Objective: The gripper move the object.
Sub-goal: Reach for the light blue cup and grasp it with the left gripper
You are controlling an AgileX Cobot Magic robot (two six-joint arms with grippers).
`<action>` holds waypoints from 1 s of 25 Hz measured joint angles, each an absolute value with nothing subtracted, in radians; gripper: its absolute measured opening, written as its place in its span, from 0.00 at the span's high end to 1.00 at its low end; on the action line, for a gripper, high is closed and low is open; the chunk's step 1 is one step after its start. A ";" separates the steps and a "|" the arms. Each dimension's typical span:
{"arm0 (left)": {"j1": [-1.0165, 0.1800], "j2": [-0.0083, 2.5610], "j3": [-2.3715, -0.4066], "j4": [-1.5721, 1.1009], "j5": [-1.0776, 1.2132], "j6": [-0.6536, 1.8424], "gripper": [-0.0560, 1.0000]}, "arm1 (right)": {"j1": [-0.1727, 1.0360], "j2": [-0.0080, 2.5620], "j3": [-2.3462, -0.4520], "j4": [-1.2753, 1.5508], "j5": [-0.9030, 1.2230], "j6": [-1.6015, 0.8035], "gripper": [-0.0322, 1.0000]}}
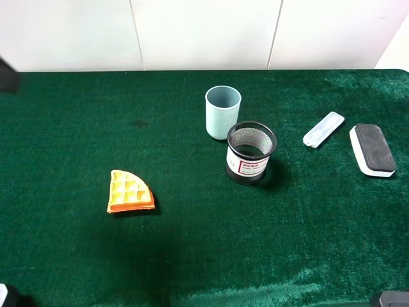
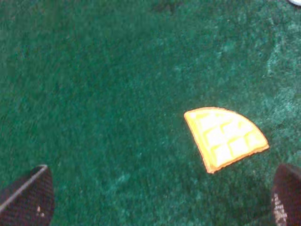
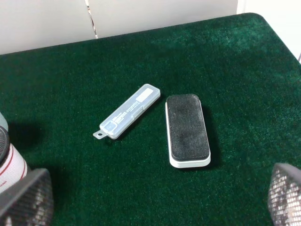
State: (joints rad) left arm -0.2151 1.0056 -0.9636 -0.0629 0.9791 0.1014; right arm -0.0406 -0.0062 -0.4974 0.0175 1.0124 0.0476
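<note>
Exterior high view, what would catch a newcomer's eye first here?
Probably the bright orange waffle wedge, lying alone on the left of the dark green cloth. Next, near the middle toward the back, the pale blue-green cup stands upright, with the black mesh pen holder close in front of it, slightly to the right.

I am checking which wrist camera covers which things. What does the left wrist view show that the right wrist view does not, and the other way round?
Only the left wrist view: the orange waffle piece, flat on the green cloth, and the left gripper, jaws wide apart, empty. Only the right wrist view: the clear plastic case and the board eraser, side by side but apart, an edge of the black mesh holder, the white wall, and the right gripper, also open. Both: the green cloth.
</note>
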 joint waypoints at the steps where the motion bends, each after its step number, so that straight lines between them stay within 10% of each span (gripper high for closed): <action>1: -0.231 1.027 -0.970 -0.063 0.969 0.100 0.07 | -0.041 -0.006 -0.497 0.017 1.012 0.048 0.30; 25: -0.581 1.559 -1.298 0.062 0.815 -0.075 0.07 | -0.041 -0.006 -0.497 0.017 1.013 0.048 0.30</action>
